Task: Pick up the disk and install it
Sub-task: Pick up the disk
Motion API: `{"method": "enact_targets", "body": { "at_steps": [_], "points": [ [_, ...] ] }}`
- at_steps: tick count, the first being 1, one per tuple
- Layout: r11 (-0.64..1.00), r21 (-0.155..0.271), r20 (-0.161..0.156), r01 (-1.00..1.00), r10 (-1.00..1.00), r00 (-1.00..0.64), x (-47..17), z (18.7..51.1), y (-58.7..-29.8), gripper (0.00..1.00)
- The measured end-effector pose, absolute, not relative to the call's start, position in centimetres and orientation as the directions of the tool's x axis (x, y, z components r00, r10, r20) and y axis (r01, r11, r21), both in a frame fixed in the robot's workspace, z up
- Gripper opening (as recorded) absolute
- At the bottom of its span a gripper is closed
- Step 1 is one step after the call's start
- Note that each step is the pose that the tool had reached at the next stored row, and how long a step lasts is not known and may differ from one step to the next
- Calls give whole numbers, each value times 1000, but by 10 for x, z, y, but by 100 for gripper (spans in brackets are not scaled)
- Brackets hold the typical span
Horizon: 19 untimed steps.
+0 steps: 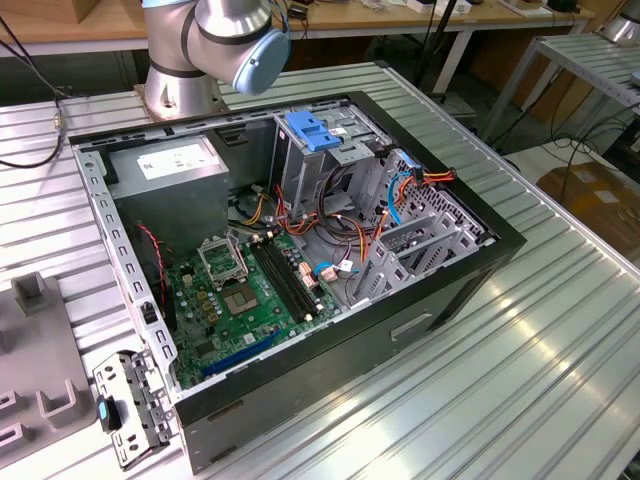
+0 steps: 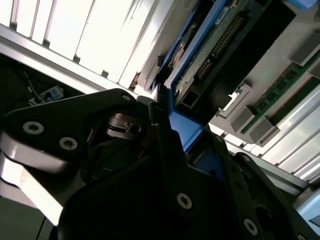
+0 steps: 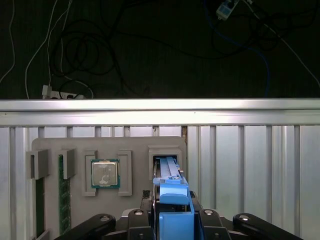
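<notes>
The gripper (image 3: 174, 202) is matt black, built of flat, rounded linkage bars (image 2: 165, 200) that spread to either side of its jaws. Each bar carries round silver screw heads (image 2: 184, 200) at its pivots, seen in both wrist views. Behind the linkage, on the side away from the jaws, sits a pale silver-grey bracket (image 2: 15, 172). Far up from the gripper, the arm (image 1: 215, 25) is smooth grey metal with a round light-blue joint cap (image 1: 262, 58), standing on a silver cylindrical base (image 1: 175, 90).
</notes>
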State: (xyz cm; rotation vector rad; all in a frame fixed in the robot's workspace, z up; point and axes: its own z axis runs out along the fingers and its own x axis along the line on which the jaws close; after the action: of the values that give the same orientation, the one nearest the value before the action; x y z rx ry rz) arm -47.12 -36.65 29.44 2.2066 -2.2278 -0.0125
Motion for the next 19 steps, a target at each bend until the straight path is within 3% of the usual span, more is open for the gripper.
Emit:
{"method": "enact_targets", "body": {
  "at_steps": [19],
  "points": [
    [10,10,2,-1000,-1000,-10,-471,308,-367,37]
  ]
}}
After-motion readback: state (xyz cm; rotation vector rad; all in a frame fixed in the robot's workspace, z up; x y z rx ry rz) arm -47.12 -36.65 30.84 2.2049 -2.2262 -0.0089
